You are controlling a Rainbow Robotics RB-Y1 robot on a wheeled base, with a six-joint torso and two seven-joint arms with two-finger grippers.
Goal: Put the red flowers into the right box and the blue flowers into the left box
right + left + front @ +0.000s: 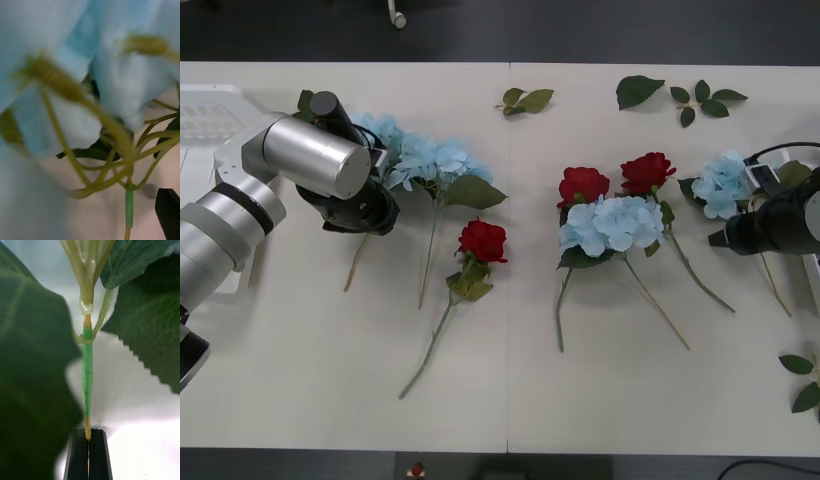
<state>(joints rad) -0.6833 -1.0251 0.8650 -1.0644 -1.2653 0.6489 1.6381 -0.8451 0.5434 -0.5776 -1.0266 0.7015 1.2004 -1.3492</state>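
Left gripper (88, 453) jaws clenched on thin green stem of fluffy pale blue hydrangea (385, 135) at white tabletop's (600, 400) left. Right gripper (725, 238) beside another blue hydrangea (723, 183); jaws wide open.

Red flowers (483, 240), pale blue flowers (612, 222), black claw fingers (79, 455).

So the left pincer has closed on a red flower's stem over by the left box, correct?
Not quite: the left pincer has closed on a blue flower's stem, not a red one. The front view shows that arm over the blue flowers by the left box, and the left wrist view shows its fingers shut on the green stem.
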